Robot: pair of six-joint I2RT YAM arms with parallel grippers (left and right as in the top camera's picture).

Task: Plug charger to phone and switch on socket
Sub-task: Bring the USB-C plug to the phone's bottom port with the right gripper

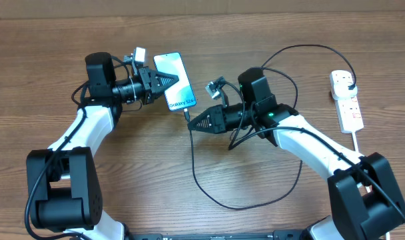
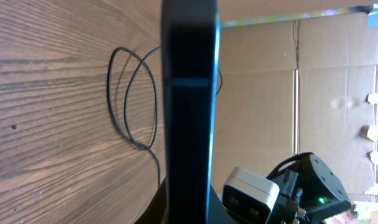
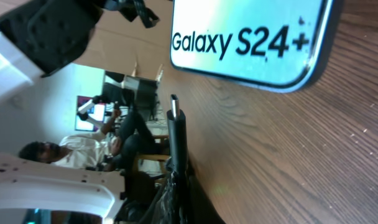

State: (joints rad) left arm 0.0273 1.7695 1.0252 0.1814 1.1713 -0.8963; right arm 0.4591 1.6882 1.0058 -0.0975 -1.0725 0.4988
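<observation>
The phone (image 1: 174, 81) is held up above the table with its screen lit and "Galaxy S24+" at its near end. My left gripper (image 1: 169, 80) is shut on the phone's left edge; in the left wrist view the phone (image 2: 189, 93) shows edge-on as a dark bar. My right gripper (image 1: 192, 124) is shut on the charger's connector (image 1: 187, 115), just short of the phone's near end. In the right wrist view the connector tip (image 3: 175, 118) points at the phone (image 3: 251, 37) with a small gap between them. The socket (image 1: 346, 100) lies at the far right with the charger's black plug (image 1: 350, 85) in it.
The charger's cable (image 1: 242, 200) loops over the table in front of the right arm and back up to the socket. The socket's thick white cord (image 1: 358, 143) runs toward the near right edge. Cardboard walls (image 2: 313, 81) stand beyond the table.
</observation>
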